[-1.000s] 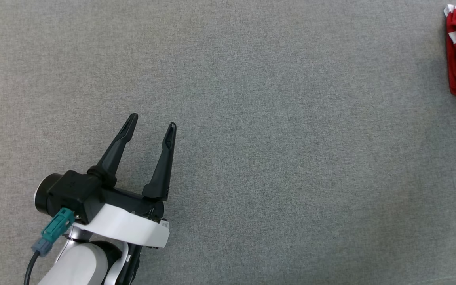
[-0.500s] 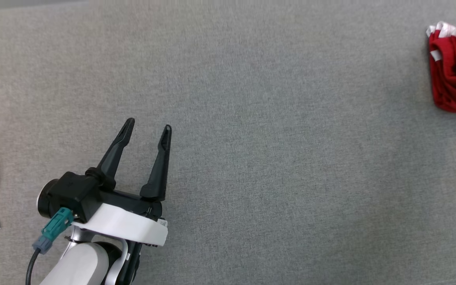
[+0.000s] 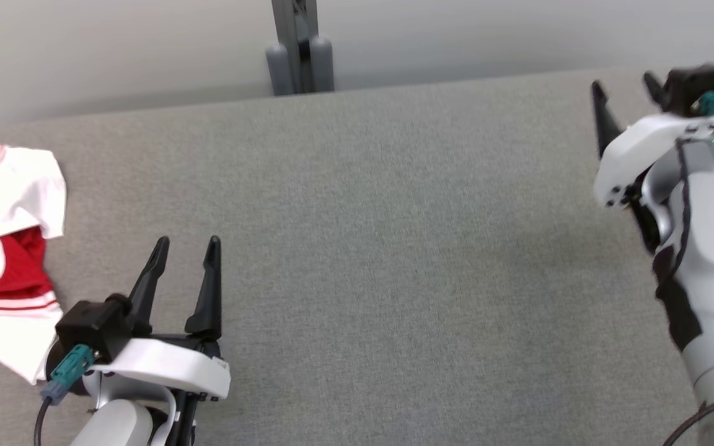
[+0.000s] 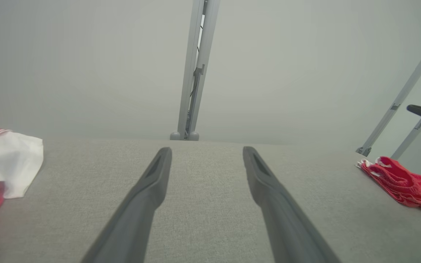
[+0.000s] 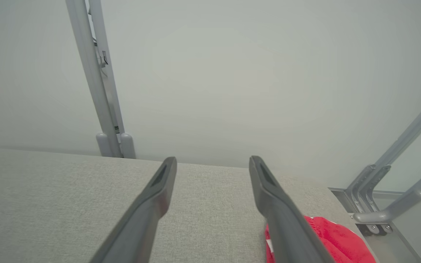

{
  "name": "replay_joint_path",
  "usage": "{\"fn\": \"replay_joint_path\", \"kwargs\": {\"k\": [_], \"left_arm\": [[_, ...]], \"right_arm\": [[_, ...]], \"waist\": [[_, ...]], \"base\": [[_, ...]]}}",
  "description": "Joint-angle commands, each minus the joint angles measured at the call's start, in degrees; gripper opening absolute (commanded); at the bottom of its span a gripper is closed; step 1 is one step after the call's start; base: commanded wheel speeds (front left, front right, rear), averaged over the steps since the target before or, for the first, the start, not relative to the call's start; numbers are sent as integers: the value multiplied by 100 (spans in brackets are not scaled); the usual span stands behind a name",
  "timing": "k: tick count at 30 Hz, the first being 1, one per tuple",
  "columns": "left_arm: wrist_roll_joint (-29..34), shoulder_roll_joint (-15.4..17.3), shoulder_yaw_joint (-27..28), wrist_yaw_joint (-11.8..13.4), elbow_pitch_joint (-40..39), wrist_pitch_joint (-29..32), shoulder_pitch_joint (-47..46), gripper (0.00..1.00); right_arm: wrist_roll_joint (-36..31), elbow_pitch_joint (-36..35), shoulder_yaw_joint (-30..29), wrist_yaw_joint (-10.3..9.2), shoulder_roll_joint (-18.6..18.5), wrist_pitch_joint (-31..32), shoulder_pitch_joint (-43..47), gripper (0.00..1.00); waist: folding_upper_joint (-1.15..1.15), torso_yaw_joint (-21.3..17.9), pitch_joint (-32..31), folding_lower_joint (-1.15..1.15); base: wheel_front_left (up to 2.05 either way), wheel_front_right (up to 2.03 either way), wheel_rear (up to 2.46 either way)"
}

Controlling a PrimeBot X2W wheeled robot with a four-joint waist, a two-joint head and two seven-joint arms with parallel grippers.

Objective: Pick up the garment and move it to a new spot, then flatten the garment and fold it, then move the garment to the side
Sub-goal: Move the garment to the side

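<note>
Grey surface (image 3: pixel 394 248), two garments, two pincers spread

Two garments lie on it: a red-and-white garment (image 3: pixel 4 248) at the left edge, near the left pincer (image 3: pixel 187 243), and a crumpled red garment (image 5: pixel 327 237) at the right edge, by the right pincer (image 5: pixel 213 160). Both pincers gape, empty

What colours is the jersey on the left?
The jersey is red and white with stripes; head view.
</note>
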Motion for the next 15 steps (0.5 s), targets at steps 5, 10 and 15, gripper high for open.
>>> {"fn": "replay_joint_path", "kwargs": {"k": [5,10,15], "left_arm": [[-179,-17,204,-32,380,-135,254,100],[-275,-16,344,-53,609,-193,514,100],[-287,9,413,-29,718,-236,781,100]], "right_arm": [[658,-358,490,-1,92,-237,800,100],[1092,-987,663,-1,150,-286,1693,100],[1320,-1992,683,-1,219,-226,2705,100]], "waist": [[0,197,-593,0],[0,291,-841,0],[0,372,-951,0]], "base": [[0,0,0],[0,0,0],[0,0,0]]}}
